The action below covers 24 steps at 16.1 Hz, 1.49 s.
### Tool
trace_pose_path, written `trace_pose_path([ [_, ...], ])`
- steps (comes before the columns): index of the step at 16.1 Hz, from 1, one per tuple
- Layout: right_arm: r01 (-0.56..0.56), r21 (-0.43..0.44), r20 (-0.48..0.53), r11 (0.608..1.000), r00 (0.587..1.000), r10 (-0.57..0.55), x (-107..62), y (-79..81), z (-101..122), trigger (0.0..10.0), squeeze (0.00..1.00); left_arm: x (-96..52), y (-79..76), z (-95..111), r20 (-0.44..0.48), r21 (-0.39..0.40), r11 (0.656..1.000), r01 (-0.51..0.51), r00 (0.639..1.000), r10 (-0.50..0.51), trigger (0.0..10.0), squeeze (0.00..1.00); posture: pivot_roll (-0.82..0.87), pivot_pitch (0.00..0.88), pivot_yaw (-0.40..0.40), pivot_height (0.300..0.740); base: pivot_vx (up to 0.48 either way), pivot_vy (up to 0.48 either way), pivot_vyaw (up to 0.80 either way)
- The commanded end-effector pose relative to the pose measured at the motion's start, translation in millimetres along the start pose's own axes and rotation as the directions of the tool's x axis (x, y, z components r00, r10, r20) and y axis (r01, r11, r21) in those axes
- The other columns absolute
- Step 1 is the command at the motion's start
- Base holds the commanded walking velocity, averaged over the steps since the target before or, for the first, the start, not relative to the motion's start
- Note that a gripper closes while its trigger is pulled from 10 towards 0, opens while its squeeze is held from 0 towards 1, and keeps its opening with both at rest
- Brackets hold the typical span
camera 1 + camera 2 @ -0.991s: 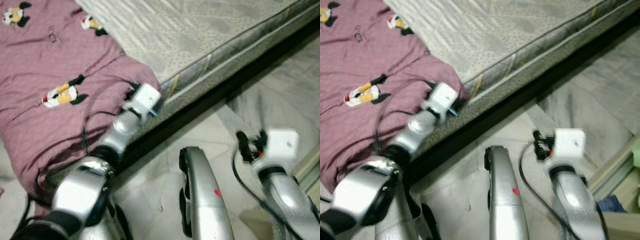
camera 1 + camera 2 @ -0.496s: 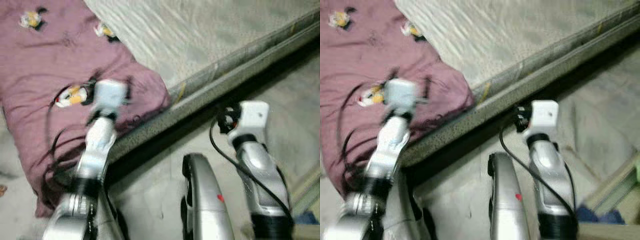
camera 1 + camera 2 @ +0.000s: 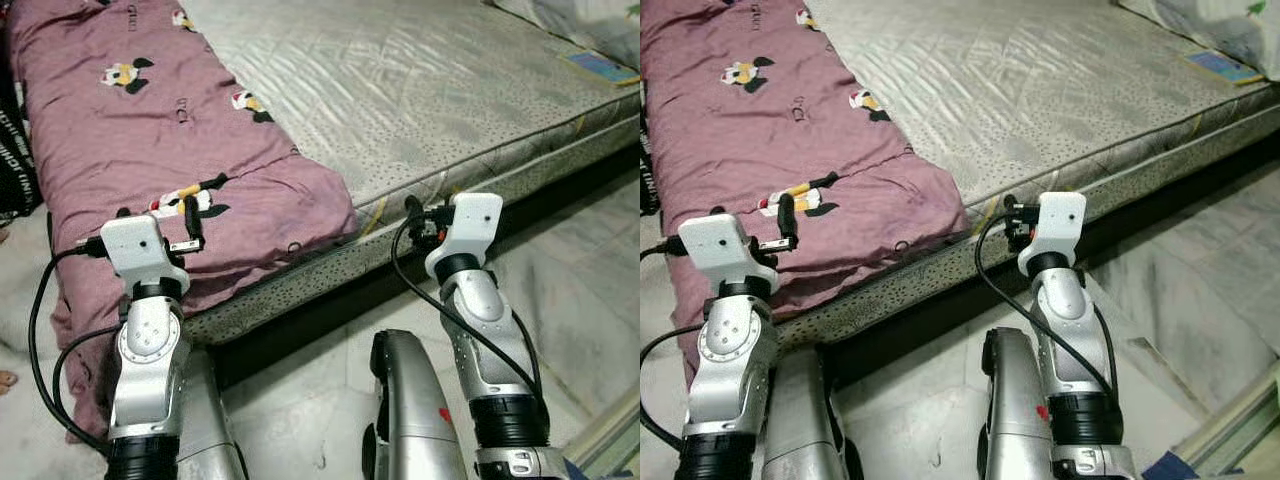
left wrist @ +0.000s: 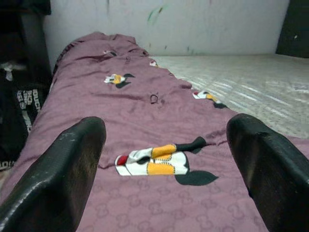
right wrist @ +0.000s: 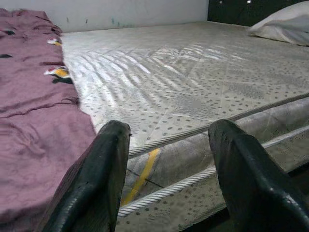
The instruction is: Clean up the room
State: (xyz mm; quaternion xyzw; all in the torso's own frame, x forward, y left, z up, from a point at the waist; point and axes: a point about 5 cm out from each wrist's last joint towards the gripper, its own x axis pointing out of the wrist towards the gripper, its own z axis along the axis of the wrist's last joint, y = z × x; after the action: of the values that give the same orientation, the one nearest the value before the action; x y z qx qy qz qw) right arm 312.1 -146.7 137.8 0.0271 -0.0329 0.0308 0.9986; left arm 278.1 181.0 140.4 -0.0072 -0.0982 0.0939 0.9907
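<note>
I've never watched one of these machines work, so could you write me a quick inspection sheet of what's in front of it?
Surface: bare grey mattress over a pale floor.
Job's things: purple blanket along the mattress's left side, hanging over the edge.
Clutter: blue booklet, pillow at the far end.
Grippers: left pincer open above the blanket; right pincer open at the mattress edge.
Cables: black wires looping beside both arms.
Surroundings: white wall.

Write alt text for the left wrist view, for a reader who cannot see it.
The left gripper, fingers spread open, points along a mauve blanket printed with cartoon mice, lying on the bare grey mattress. A white wall stands behind.
</note>
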Motion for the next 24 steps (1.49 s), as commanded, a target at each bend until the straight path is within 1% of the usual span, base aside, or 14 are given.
trace_pose_path([
  [1,-0.002,0.029,0.033,1.000,0.999,0.001,4.1,-0.1,5,10.0,0.00,-0.8,-1.5,3,0.006,-0.006,1.000,0.031,1.000,-0.031,10.0,0.00,-0.02,0.000,-0.006,0.472,0.000,0.000,0.00],
  [3,-0.007,0.025,0.047,1.000,0.999,0.006,8.3,1.2,4,10.0,0.00,-0.8,-3.7,1,-0.013,-0.011,0.998,0.055,0.998,-0.055,10.0,0.00,-0.02,0.000,0.005,0.492,0.000,0.000,0.00],
  [4,-0.006,0.030,0.064,1.000,0.998,0.005,13.6,1.5,7,10.0,0.00,1.6,-6.8,1,-0.014,-0.016,0.997,0.073,0.997,-0.074,10.0,0.00,-0.02,0.000,0.007,0.512,0.000,0.000,0.00],
  [7,-0.011,0.027,0.080,1.000,0.997,0.009,17.1,0.2,9,10.0,0.00,6.2,-11.4,2,-0.007,-0.025,0.997,0.077,0.997,-0.077,10.0,0.00,-0.03,0.000,0.008,0.547,0.000,0.000,0.00],
  [10,-0.004,0.018,0.100,1.000,0.995,0.002,20.8,-2.8,11,10.0,0.00,9.1,-13.5,2,-0.005,-0.034,0.995,0.094,0.996,-0.094,10.0,0.00,-0.03,0.000,0.019,0.592,0.000,0.000,0.00],
  [13,0.011,0.017,0.115,1.000,0.993,-0.013,22.1,-6.0,13,10.0,0.00,14.5,-17.6,5,-0.003,-0.043,0.992,0.116,0.993,-0.117,10.0,0.00,-0.04,0.000,0.031,0.627,0.000,0.000,0.00],
  [16,0.021,0.017,0.123,1.000,0.992,-0.023,22.2,-7.6,13,10.0,0.00,16.9,-17.2,4,-0.009,-0.023,0.992,0.120,0.993,-0.120,10.0,0.00,-0.04,0.000,0.036,0.672,0.000,0.000,0.00],
  [19,0.024,0.009,0.124,1.000,0.992,-0.025,21.4,-9.9,12,10.0,0.00,16.7,-16.7,1,-0.024,-0.014,0.993,0.121,0.992,-0.121,10.0,0.00,-0.04,0.000,0.036,0.697,0.000,0.000,0.00],
  [21,0.028,0.004,0.124,1.000,0.992,-0.028,21.1,-12.2,12,10.0,0.00,16.3,-16.8,-1,-0.034,0.001,0.993,0.118,0.992,-0.118,10.0,0.00,-0.04,0.000,0.036,0.722,0.000,0.000,0.00],
  [23,0.031,-0.001,0.123,1.000,0.992,-0.031,21.2,-14.0,11,10.0,0.00,16.5,-19.5,-4,-0.055,-0.009,0.993,0.121,0.991,-0.121,10.0,0.00,-0.04,0.000,0.035,0.740,0.000,0.000,0.00],
  [24,0.032,-0.003,0.122,0.999,0.992,-0.031,21.0,-14.3,11,10.0,0.00,16.6,-21.7,-5,-0.061,-0.006,0.992,0.128,0.990,-0.128,10.0,0.00,-0.05,0.000,0.034,0.740,0.000,0.000,0.00],
])
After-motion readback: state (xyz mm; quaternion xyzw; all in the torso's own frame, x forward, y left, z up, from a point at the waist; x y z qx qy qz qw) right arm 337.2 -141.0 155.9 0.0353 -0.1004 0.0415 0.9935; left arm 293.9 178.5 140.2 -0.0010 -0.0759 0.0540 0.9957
